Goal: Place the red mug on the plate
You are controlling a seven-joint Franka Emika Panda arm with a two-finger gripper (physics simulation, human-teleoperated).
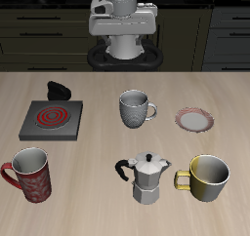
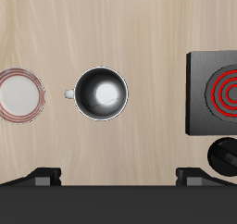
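The dark red speckled mug (image 1: 30, 175) stands near the tabletop's front edge, far from the small pink-rimmed plate (image 1: 194, 119). It looks hard and breakable; grab its rim. The gripper (image 1: 122, 47) holds nothing; I cannot tell how open.

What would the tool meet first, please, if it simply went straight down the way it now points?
Probably the grey-white mug, which sits near the middle of the wrist view, below the tool. Depth is unclear, so it might land on bare table just beside it.
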